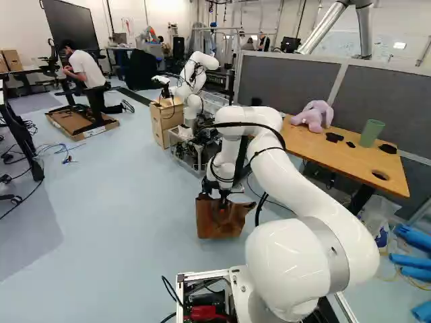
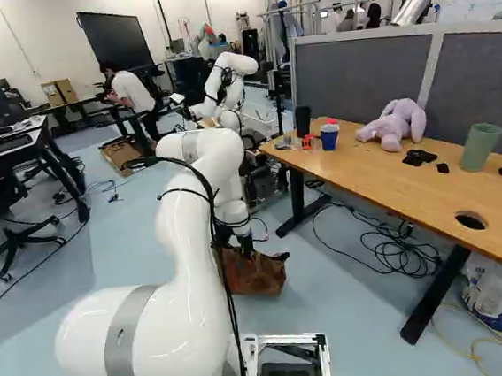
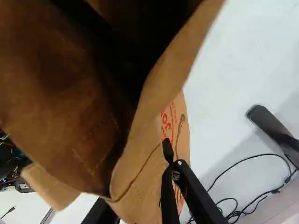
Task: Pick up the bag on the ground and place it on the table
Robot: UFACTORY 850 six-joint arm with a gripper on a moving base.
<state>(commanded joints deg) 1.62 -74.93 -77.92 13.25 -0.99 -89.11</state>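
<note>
One brown bag [image 1: 210,222] is down at the floor [image 1: 128,222], near the centre of the left base view and just below the middle of the right base view. I can't tell whether it rests there or hangs just clear. The black hand [image 1: 225,194] is at the bag's top, pointing down. Whether it is wide, narrow or holding the bag, I can't tell, because the bag hides part of it. In the wrist view the bag's mouth gapes open, dark inside, and red print shows on its outer side, right by the hand. Thin black cables [image 3: 252,155] lie beyond the bag.

The white arm [image 1: 306,202] reaches forward from the foot of both base views and bends down to the bag.

The wooden table [image 2: 355,162] runs along the right of both base views, with the bag apart from it. On it in the right base view are a purple plush toy [image 2: 393,125], a green cup [image 2: 480,146] near the right edge of the frame, a blue cup [image 2: 328,138] and a black cylinder [image 2: 303,121] at the far end. Grey partitions [image 2: 347,81] stand behind it. Cables [image 2: 390,247] lie tangled underneath. Another robot [image 1: 193,74], also white, stands in the upper middle of the left base view, beside a cardboard box [image 1: 161,128].
</note>
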